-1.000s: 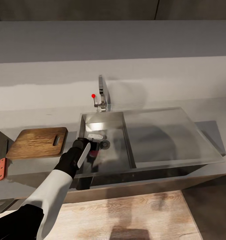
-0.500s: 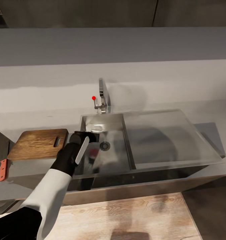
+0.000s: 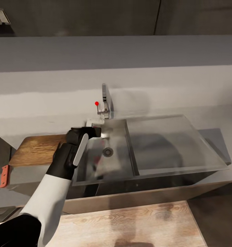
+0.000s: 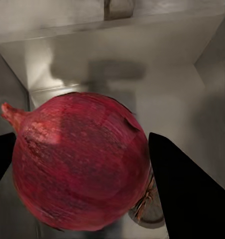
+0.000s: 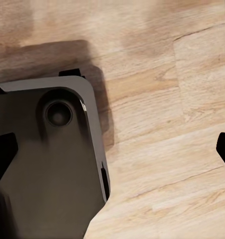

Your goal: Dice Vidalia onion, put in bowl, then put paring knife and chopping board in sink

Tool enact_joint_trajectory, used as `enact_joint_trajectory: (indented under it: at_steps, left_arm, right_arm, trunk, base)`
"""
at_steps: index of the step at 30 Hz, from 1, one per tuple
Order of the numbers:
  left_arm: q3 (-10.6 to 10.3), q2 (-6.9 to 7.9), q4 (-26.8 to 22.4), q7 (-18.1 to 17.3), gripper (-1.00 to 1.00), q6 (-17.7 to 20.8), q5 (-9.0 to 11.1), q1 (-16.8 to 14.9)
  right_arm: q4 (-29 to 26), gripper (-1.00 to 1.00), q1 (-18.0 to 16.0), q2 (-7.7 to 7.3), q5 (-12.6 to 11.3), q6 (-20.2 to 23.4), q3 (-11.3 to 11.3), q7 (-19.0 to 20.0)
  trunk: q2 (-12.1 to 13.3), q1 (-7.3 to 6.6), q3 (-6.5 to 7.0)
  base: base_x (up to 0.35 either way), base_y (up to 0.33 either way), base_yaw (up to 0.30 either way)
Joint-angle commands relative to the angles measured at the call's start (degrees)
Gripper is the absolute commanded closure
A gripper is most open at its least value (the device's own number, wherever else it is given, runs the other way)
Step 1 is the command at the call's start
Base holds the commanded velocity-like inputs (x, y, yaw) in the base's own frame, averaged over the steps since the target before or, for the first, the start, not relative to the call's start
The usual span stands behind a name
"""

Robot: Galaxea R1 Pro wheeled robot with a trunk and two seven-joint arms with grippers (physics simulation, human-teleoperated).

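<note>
Left gripper (image 3: 90,132) hangs over the sink's (image 3: 129,156) rim at 9 o'clock, beside the chopping board (image 3: 37,149); the paring knife (image 3: 4,175) lies at 8 o'clock on the tabletop (image 3: 33,103). From the left wrist, both fingers (image 4: 179,189) pinch the Vidalia onion (image 4: 80,164) above the basin. Right gripper (image 5: 112,149) is spread wide over wooden floor (image 5: 157,124) and a dark base (image 5: 47,164).

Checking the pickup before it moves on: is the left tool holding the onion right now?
Yes, in the left wrist view the Vidalia onion sits clamped between the left tool's two dark fingers, above the sink basin.
</note>
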Motion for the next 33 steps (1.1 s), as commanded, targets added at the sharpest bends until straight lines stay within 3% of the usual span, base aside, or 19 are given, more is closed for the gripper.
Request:
enact_joint_trajectory:
  at_steps: [1,18,33]
  left_arm:
    - [-0.1,0.01,-0.7,0.5,1.0,0.5,0.5,0.0]
    - [-0.1,0.01,-3.5,0.5,1.0,1.2,0.5,0.0]
    - [-0.1,0.01,-3.3,0.5,1.0,1.2,0.5,0.0]
  right_arm:
    - [0.1,-1.0,0.0,-0.01,0.5,-0.2,-0.5,0.1]
    - [0.0,-1.0,0.0,-0.01,0.5,-0.3,-0.5,0.0]
    - [0.0,-1.0,0.0,-0.01,0.5,-0.3,-0.5,0.0]
  trunk:
    - [-0.1,0.03,0.02]
    - [-0.1,0.03,1.56]
    - [-0.1,0.03,2.74]
  base:
    - [-0.005,0.043,0.0]
    - [-0.043,0.246,0.011]
    - [-0.065,0.266,0.175]
